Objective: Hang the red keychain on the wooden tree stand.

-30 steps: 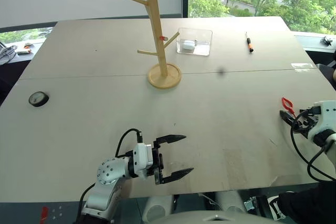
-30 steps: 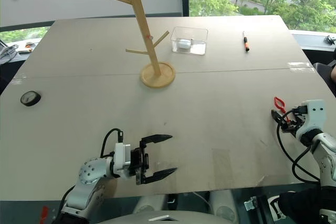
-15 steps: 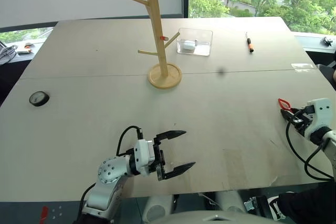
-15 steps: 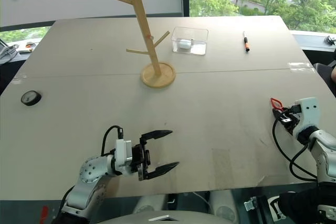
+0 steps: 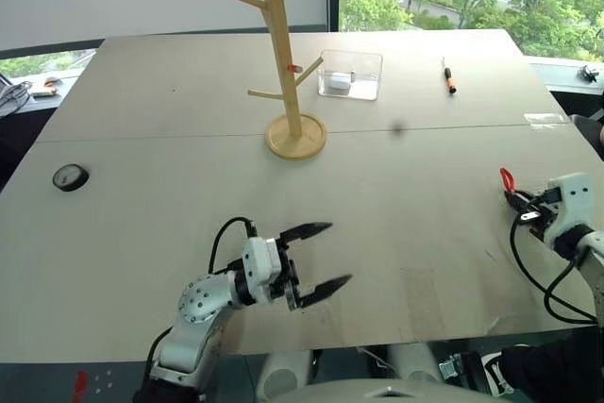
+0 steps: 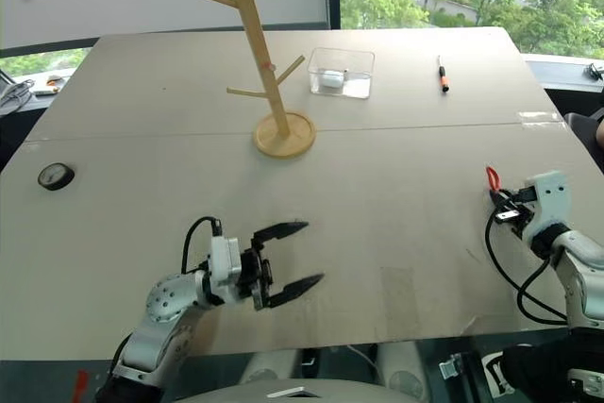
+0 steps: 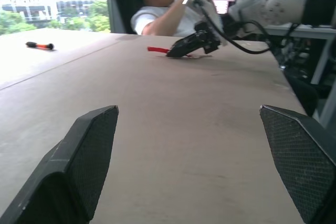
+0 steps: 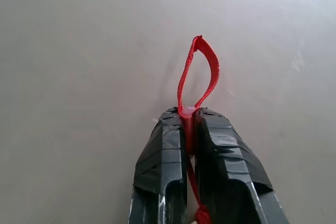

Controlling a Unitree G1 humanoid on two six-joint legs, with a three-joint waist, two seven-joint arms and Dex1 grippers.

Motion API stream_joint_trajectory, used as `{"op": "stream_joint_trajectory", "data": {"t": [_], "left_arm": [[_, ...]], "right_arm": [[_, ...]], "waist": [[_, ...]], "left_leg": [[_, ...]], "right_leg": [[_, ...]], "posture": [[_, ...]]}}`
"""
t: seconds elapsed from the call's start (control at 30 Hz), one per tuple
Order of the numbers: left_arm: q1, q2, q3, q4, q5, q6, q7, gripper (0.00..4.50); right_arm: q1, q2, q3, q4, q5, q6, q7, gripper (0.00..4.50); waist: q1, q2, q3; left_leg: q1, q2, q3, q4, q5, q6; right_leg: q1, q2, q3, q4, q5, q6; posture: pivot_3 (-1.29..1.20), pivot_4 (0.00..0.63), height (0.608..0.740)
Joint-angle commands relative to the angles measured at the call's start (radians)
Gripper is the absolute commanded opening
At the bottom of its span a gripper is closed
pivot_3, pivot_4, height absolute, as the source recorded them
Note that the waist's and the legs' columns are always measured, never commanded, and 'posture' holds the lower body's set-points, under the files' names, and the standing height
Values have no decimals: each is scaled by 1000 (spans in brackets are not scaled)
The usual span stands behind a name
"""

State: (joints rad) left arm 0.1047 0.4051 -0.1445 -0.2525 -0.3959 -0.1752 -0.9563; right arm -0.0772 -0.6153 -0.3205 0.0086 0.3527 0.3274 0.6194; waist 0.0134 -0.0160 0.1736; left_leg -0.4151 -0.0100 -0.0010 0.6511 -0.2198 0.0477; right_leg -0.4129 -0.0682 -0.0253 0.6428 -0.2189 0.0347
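The red keychain point(image 8: 198, 74) sticks out as a red strap loop from between my right gripper's fingers point(image 8: 163, 156), which are shut on its strap. That right gripper point(image 5: 517, 200) hovers low at the table's right edge, with the red loop point(image 5: 506, 179) just past its tip. The wooden tree stand point(image 5: 283, 54) rises upright on its round base at the far middle of the table. My left gripper point(image 5: 317, 257) stands open and holds nothing near the front edge. From the left wrist view, the right gripper point(image 7: 181, 51) and the keychain point(image 7: 157, 50) lie across the table.
A clear plastic box point(image 5: 349, 75) sits right of the stand. A black pen-like tool with an orange tip point(image 5: 447, 76) lies far right. A small round black gauge point(image 5: 70, 176) rests at the left. A seated person point(image 7: 168, 9) appears beyond the table's right side.
My right gripper closed on the keychain's strap and lifted it a little, shifting left. My left gripper rose slightly and turned slightly leftward, staying open.
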Motion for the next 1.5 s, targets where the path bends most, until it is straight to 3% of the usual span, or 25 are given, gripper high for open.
{"op": "stream_joint_trajectory", "data": {"t": [0.03, 0.23, 0.53, 0.9, 1.5], "left_arm": [[-82, -18, 72, -144, -36, 130, 168, 4500], [-213, 0, 196, -272, -104, 344, 364, 4500], [-363, 85, 342, -314, -224, 629, 540, 4500], [-417, 94, 409, -277, -247, 713, 604, 4500], [-455, 86, 420, -249, -251, 744, 619, 4500]], "right_arm": [[-97, 6, 61, -202, -7, -61, 0, 59], [-279, 78, 248, -342, -88, -83, -37, 59], [-511, 177, 478, -205, -438, -322, -170, 59], [-609, 342, 547, -38, -484, -434, -203, 59], [-682, 473, 583, 122, -501, -517, -204, 59]], "waist": [[-2, 0, 0], [0, -1, 1], [0, -3, 2], [-3, -3, 3], [-5, -3, 3]], "left_leg": [[0, 0, 0, 0, 0, 0], [-1, 2, -2, 0, 0, 0], [-1, 0, -2, 1, 0, -1], [-1, 0, -2, 0, 2, -5], [-1, 0, -3, 0, 3, -6]], "right_leg": [[0, 1, 0, 0, 0, 0], [0, 4, -1, 0, 3, 3], [0, 4, -1, 0, 5, 1], [0, 4, -1, 0, 5, 0], [0, 4, -1, 0, 5, 0]], "posture": [[0, 150, 740], [0, 150, 740], [0, 150, 740], [0, 150, 740], [0, 150, 740]]}}
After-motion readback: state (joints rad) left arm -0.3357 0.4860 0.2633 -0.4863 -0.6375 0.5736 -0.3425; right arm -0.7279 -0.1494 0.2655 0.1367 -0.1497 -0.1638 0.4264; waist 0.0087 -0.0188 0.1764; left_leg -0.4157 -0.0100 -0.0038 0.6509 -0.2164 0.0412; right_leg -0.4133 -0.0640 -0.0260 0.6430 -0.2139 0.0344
